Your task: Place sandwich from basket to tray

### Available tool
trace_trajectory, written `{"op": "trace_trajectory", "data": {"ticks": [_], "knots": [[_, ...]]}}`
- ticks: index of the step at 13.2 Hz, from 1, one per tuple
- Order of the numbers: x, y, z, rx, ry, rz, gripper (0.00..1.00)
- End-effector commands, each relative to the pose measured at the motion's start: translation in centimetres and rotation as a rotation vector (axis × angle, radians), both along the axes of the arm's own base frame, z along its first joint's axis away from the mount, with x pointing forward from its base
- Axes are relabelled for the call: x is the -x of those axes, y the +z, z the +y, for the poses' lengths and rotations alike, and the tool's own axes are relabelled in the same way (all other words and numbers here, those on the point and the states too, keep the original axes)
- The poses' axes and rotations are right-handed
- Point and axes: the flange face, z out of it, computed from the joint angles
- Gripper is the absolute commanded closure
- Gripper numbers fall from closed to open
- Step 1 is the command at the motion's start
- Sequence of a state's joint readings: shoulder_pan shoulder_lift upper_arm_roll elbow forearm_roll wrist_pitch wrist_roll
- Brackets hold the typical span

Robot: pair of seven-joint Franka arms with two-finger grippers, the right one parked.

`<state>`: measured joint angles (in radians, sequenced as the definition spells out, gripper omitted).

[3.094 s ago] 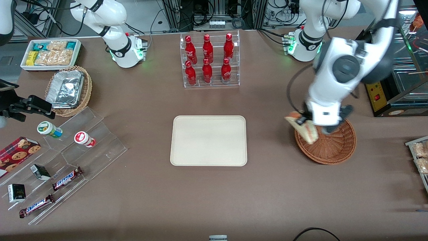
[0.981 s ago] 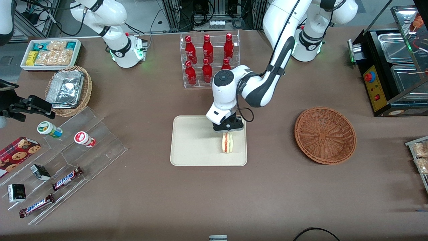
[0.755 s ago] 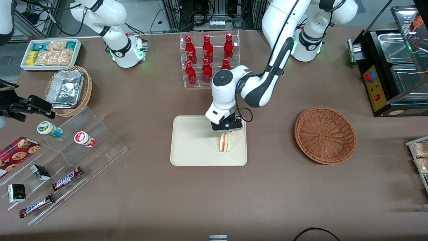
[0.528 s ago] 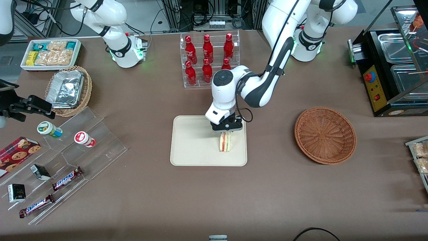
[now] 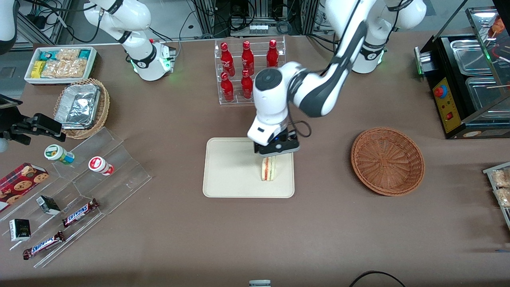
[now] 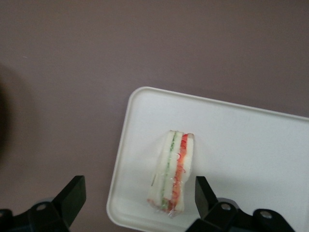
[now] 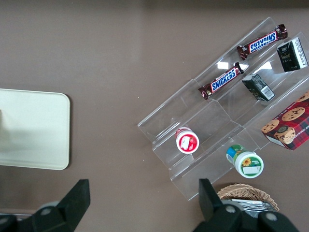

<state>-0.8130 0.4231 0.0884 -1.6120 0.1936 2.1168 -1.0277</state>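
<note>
On the tray (image 5: 227, 167), the sandwich (image 5: 268, 169) stands free beneath the wide-open, empty pincer (image 5: 276, 151).

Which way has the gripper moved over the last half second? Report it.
Yes: the open gripper has risen off the sandwich, which stands on the tray.

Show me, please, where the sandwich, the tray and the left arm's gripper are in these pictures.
sandwich (image 6: 173, 175): left wrist view, filling edge.
tray (image 5: 227, 167): front view, bare floor.
gripper (image 6: 137, 203): left wrist view, midway between open fingertips, above the sandwich.
</note>
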Motion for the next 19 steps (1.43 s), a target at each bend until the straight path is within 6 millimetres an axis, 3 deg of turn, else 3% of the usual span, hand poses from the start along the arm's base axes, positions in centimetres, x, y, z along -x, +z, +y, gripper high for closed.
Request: {"op": "trace_trajectory", "data": {"ticks": [1, 5, 7, 10, 12, 13, 16, 17, 19], "knots": [[-0.1, 6.0, 3.9, 0.019, 0.009, 0.048, 0.00], [-1.9, 13.8, 10.4, 0.050, -0.017, 0.143, 0.00], [-3.0, 17.0, 14.9, 0.062, -0.030, 0.176, 0.00], [-3.5, 21.4, 24.2, 0.057, -0.033, 0.203, 0.00], [-4.2, 23.2, 31.5, 0.059, -0.029, 0.216, 0.00], [-4.2, 24.0, 34.2, 0.064, -0.022, 0.212, 0.00], [-4.7, 23.9, 41.1, 0.058, -0.096, 0.247, 0.00], [-4.5, 23.7, 42.5, 0.060, -0.106, 0.267, 0.00], [-4.6, 23.4, 43.0, 0.080, -0.108, 0.273, 0.00]]}}
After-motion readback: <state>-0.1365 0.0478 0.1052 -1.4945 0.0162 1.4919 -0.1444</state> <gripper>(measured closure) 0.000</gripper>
